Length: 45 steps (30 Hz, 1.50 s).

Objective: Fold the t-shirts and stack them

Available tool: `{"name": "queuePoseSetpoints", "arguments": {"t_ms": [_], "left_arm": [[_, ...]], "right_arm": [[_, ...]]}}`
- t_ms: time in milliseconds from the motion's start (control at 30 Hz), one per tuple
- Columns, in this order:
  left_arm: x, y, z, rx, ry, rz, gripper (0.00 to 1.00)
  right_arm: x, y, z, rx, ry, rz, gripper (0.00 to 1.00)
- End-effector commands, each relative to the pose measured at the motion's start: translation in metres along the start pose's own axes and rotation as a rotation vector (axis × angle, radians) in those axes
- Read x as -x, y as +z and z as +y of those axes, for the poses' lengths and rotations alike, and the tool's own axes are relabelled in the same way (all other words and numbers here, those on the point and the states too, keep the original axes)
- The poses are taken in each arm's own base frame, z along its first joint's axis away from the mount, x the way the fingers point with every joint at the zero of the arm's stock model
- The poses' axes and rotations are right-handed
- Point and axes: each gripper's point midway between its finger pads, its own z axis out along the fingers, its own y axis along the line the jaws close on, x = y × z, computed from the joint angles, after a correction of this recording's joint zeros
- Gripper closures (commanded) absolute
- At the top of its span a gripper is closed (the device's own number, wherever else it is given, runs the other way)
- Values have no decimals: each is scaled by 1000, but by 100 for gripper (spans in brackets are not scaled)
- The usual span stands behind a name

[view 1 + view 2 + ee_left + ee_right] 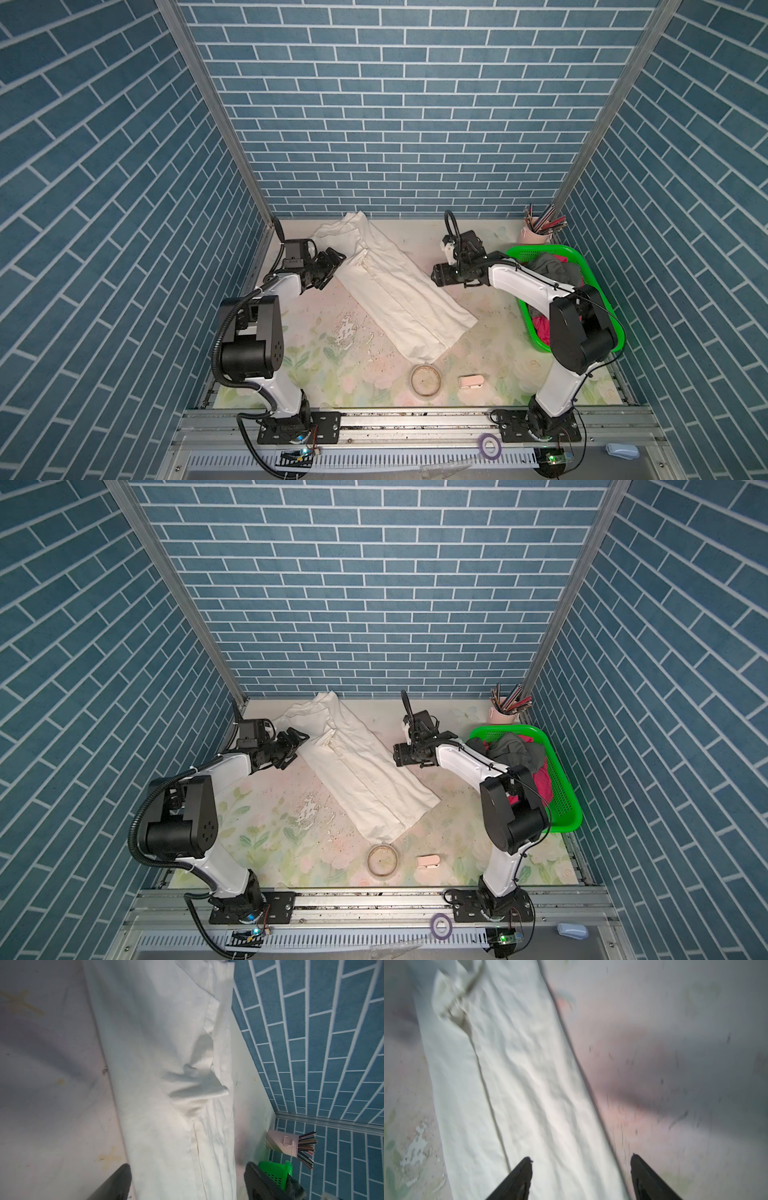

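Clutter lies nearest, on the near side of the cream t-shirt (399,291): a ring-shaped roll (426,393) and a pink block (471,381) on the flaking floral table (324,374). Wrinkled and soft, the shirt is folded into a long flat strip slanting across the middle, the left gripper (333,271) just beside its left edge with jaws spread wide and empty, the right gripper (434,276) at its right edge, likewise parted, pinching nothing. Farther off to its right, a dark grey t-shirt (555,268) and a magenta t-shirt (541,331) sit crumpled in a green plastic mesh basket (544,248), a pink cup (534,237) of thin sticks farther still.
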Motion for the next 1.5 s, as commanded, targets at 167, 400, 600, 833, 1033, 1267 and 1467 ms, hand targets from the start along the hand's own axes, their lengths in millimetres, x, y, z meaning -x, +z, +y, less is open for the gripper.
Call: {"name": "queuePoseSetpoints", "arguments": {"t_ms": [167, 400, 600, 833, 1033, 1267, 1467], "left_arm": [[-14, -19, 19, 42, 33, 41, 13], [-42, -20, 30, 6, 12, 91, 13], [-55, -22, 34, -9, 10, 116, 13], [-60, -23, 35, -15, 17, 130, 13], [-64, -20, 35, -24, 10, 143, 13], [-69, -20, 29, -22, 25, 145, 13], [-77, -15, 16, -28, 45, 158, 13]], "right_arm": [[68, 79, 31, 176, -161, -28, 19], [91, 129, 50, 273, -168, -104, 19], [103, 172, 66, 264, -164, -102, 21], [95, 204, 52, 221, -38, -102, 32], [89, 213, 46, 206, 18, -89, 74], [100, 186, -17, 107, 212, -103, 100], [94, 152, -90, 25, 352, -132, 100]]}}
